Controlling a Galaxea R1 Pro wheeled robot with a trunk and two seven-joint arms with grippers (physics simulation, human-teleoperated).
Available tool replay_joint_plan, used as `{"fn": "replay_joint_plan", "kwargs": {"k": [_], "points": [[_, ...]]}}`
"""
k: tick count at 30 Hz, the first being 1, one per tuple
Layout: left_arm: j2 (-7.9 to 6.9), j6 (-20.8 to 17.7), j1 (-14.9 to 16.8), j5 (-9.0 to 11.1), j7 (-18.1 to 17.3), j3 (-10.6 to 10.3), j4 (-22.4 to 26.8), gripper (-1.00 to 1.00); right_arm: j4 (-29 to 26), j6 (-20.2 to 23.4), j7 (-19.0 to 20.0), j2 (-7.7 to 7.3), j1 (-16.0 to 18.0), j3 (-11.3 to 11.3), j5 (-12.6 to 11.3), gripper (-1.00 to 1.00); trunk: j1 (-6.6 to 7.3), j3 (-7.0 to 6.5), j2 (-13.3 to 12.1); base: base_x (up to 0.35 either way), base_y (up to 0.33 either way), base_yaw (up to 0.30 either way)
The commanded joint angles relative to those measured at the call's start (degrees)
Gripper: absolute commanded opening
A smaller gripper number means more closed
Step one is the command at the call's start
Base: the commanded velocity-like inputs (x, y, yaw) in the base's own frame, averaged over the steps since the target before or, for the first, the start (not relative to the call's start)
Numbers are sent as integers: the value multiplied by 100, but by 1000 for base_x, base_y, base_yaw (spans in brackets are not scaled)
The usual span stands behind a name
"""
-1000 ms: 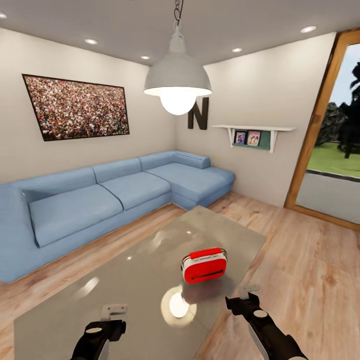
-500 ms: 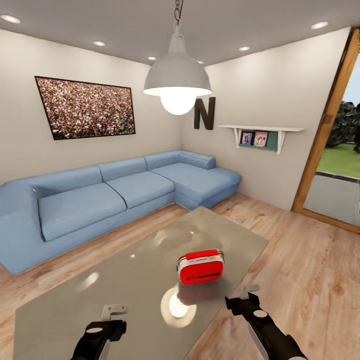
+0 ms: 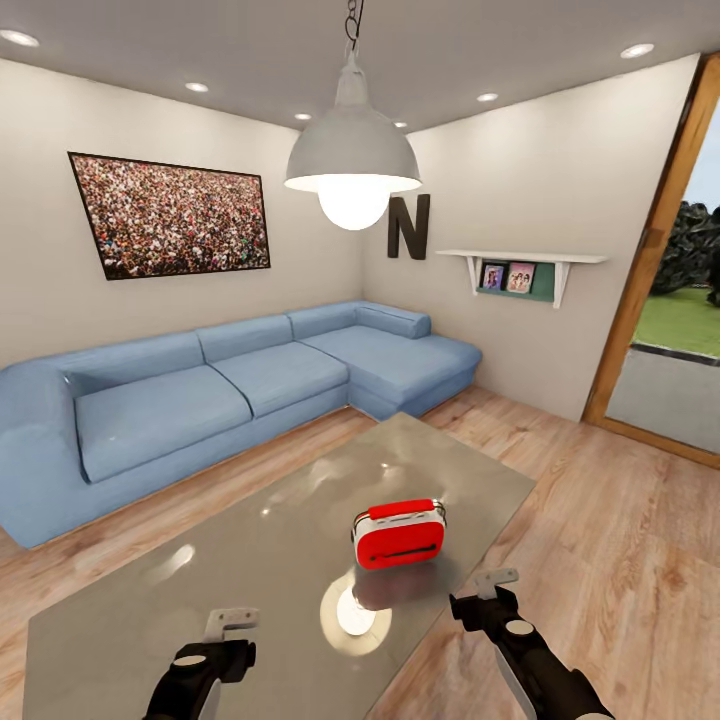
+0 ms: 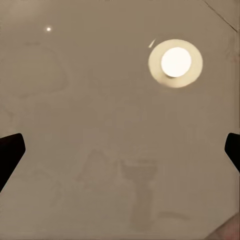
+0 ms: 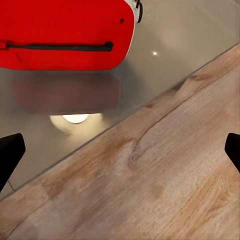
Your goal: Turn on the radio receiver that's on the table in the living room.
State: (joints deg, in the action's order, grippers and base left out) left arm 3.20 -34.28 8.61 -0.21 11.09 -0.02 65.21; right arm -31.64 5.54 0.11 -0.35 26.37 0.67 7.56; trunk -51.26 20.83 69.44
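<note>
Facing radio [image 3: 399,534] ahead-left of right gripper [image 3: 497,580], the nearer arm; long axis crosswise; both grippers open, empty.

A: Count check. One radio receiver [image 3: 399,534], one table [image 3: 230,560], one blue sofa [image 3: 220,395].

B: Agreed. Lights?

A: One pendant lamp [image 3: 352,160], six recessed ceiling spots visible.

B: Walls?

A: One crowd picture [image 3: 172,216], one black letter N [image 3: 408,227], one shelf [image 3: 522,262] carrying two small framed photos.

B: Robot?

A: Two grippers: left gripper [image 3: 230,624], right gripper [image 3: 495,582]. One glazed door [image 3: 670,300].
</note>
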Motion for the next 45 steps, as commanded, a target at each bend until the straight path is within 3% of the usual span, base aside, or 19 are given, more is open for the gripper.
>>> {"fn": "replay_joint_plan", "kwargs": {"k": [1,10,19,23,45], "points": [[2,0,0,1,-1,1,0,100,0,0,-1,0,0,-2,0,100,0,0,0,0,0,0],[-1,1,0,11,-9,8,8,100,0,-7,-3,0,0,-5,0,100,0,0,0,0,0,0],[16,101,0,9,0,36,9,100,0,-9,-10,0,0,-5,-1,100,-198,162,361,0,0,0],[18,181,0,10,-5,12,9,100,0,-11,-11,0,0,-5,0,100,-198,162,361,0,0,0],[-21,215,0,-58,60,-16,-39,100,-100,58,25,32,0,-18,9,100,286,-233,-521,0,0,0]]}}
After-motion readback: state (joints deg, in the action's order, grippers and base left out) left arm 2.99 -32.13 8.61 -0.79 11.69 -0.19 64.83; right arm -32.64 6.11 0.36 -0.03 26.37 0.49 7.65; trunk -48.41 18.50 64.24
